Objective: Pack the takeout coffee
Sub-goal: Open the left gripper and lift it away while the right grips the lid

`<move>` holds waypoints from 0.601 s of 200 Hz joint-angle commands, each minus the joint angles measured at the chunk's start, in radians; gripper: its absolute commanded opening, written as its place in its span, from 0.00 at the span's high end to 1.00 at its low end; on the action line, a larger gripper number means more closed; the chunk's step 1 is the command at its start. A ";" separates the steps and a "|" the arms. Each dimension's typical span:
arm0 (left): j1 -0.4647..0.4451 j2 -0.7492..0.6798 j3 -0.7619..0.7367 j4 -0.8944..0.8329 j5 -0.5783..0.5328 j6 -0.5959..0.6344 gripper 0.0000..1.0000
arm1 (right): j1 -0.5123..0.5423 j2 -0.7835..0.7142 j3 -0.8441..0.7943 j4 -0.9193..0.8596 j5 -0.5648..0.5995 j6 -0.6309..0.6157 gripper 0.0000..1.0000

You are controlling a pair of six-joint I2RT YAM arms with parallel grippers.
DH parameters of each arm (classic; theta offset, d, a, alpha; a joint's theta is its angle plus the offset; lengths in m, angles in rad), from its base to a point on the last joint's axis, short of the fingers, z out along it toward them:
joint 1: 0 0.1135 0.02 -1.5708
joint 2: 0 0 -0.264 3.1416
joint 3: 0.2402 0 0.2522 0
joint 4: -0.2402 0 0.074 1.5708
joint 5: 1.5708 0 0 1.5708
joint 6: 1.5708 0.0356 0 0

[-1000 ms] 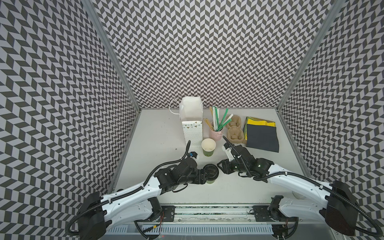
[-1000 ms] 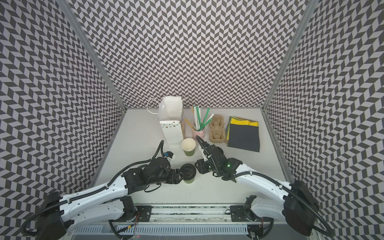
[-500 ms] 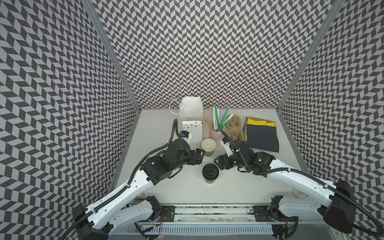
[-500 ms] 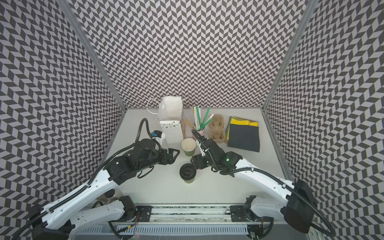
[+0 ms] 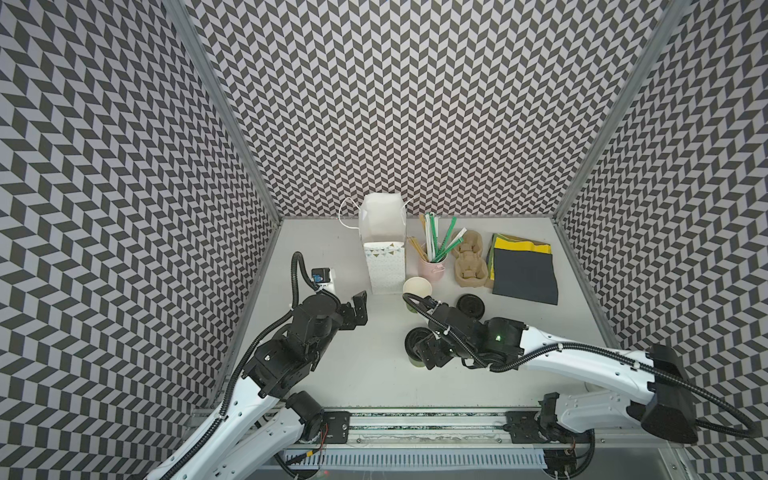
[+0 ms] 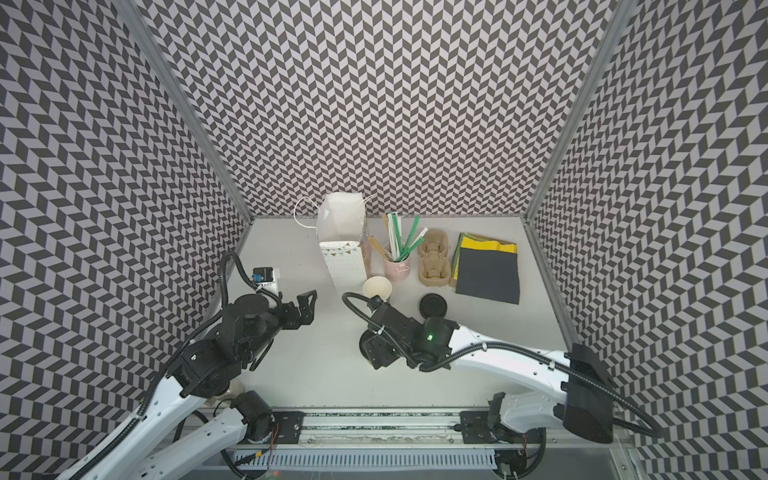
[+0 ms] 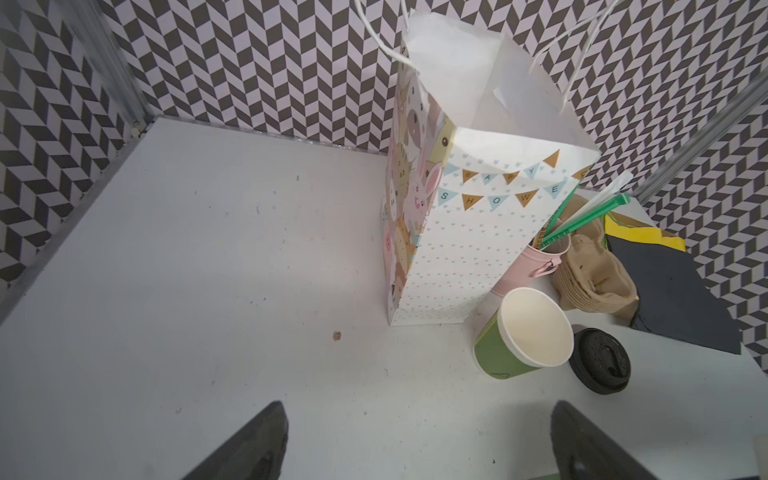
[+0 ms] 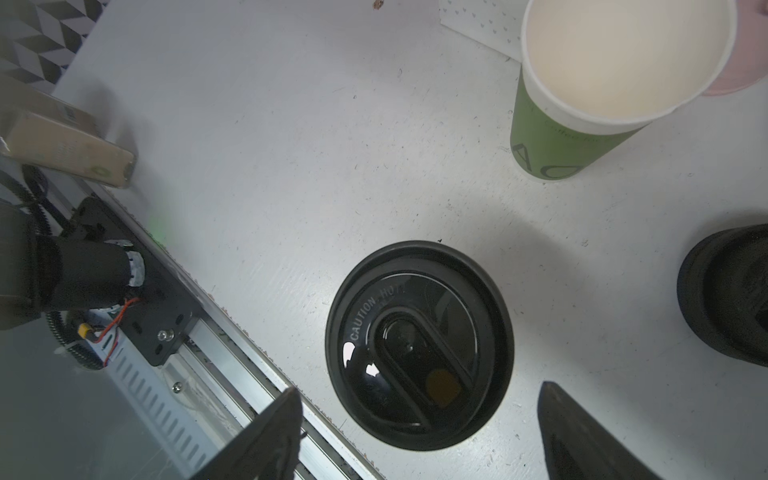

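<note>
Green paper cup with black plastic lid, the takeout coffee: you will find it upright on the white worktop near the front edge, its lid seated and reading level in the right wrist view. Right pincer: a second ago it hung beside the cup, now it is directly above the lid with its jaws spread wide, one on either side, holding nothing. Left pincer: a second ago it reached in at the cup; it has since let go, swung away toward the gift bag and stands fully open and empty, well apart from the cup. Take this to mean the lidding step is most likely finished and the handling has passed to the right arm. Other stock, all untouched: a second green cup without lid just beside the bag, a spare black lid next to it, a pink cup of straws, a stack of pulp cup carriers and folded napkins. You should expect a grasp on the capped cup next, then a lift toward the bag or a carrier; which, the pictures do not tell.
</note>
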 commanded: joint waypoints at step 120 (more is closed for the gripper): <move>0.003 -0.006 -0.009 0.024 -0.067 0.008 0.01 | 0.063 0.171 0.120 -0.060 0.169 -0.024 0.24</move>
